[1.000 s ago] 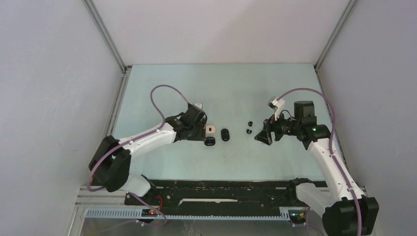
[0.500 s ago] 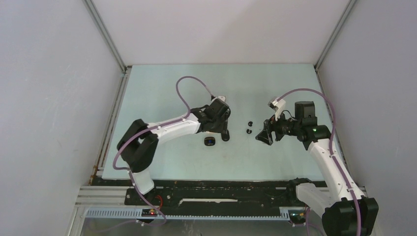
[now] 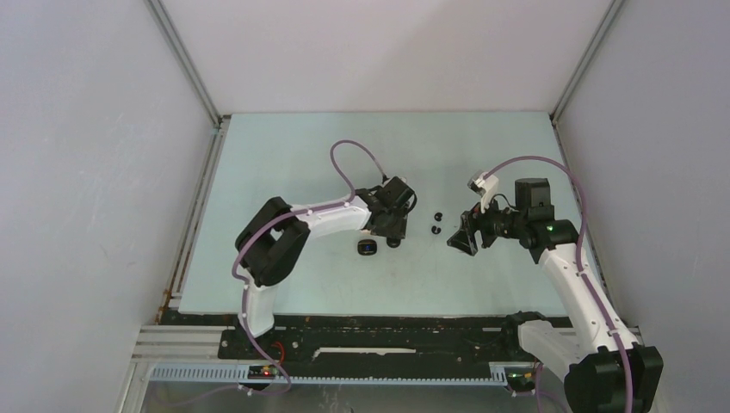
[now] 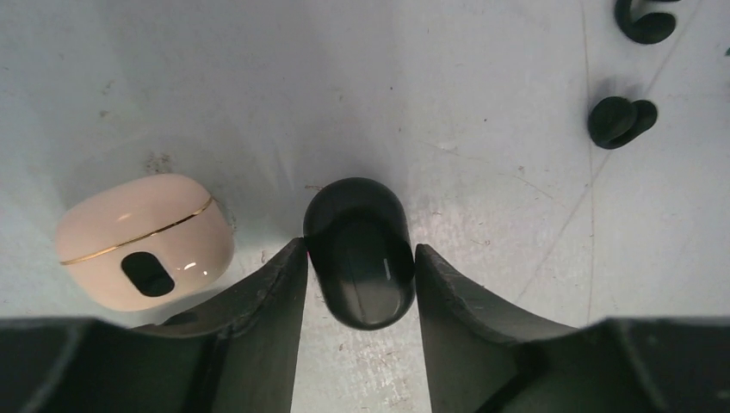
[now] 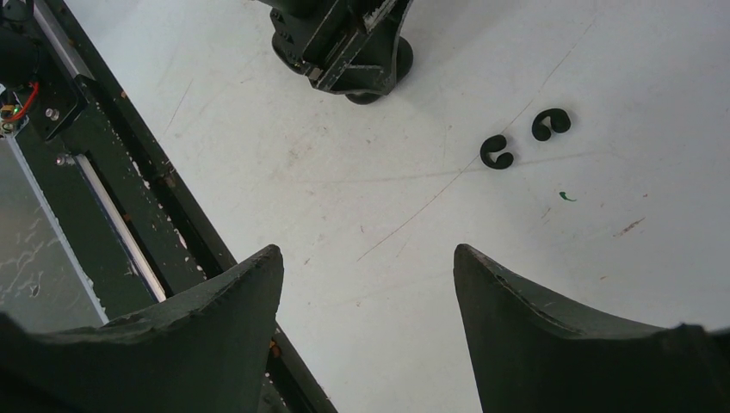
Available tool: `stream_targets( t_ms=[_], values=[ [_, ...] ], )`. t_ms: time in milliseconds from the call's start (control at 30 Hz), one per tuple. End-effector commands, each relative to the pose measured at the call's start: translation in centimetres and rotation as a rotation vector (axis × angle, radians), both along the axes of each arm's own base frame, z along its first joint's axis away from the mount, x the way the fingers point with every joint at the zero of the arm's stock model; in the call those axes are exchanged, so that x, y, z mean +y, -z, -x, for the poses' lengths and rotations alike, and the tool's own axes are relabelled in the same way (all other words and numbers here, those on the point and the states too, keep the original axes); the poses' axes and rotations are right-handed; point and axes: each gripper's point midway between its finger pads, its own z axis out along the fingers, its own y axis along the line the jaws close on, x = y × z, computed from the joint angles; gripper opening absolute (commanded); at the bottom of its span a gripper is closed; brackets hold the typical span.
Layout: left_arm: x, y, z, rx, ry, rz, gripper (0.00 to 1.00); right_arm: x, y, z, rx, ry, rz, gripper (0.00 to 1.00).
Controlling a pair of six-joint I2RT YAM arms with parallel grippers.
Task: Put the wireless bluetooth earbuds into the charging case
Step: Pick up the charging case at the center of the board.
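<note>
The left pincer [image 4: 360, 252] grips the black pebble-shaped plastic case [image 4: 355, 215] across its width. Best to keep it flat and square on the worktop [image 4: 482, 77]. Two small black hooked earbuds [image 4: 618, 120] lie loose ahead-right of it. The right pincer [image 5: 368, 258] gapes empty, facing them.

Top camera looks down from behind; both close wrist cameras share the earbuds [image 4: 613, 120].
</note>
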Motion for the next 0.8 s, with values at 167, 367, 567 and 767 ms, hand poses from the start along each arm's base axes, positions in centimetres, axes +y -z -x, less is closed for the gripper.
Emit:
stream_targets(
  t_ms=[167,367,567,767],
  values=[
    [-2.2,0.1,0.8,0.011,0.105,0.002,0.43,0.1,-0.3,-0.4,-0.036,-0.011,0.006,0.75],
    [-5.1,-1.9,2.6,-0.060,0.312,0.053,0.35,-1.2,0.2,-1.7,-0.015,0.096,0.035,0.75],
    [-5.9,-6.8,4.0,-0.318,0.496,0.075,0.31,-2.1,1.1,-2.9,0.084,0.232,0.012,0.66],
    [-6.4,-10.6,6.1,-0.463,0.605,0.223,0.28,-1.3,1.5,-2.8,0.170,0.230,-0.055,0.59]
  ],
)
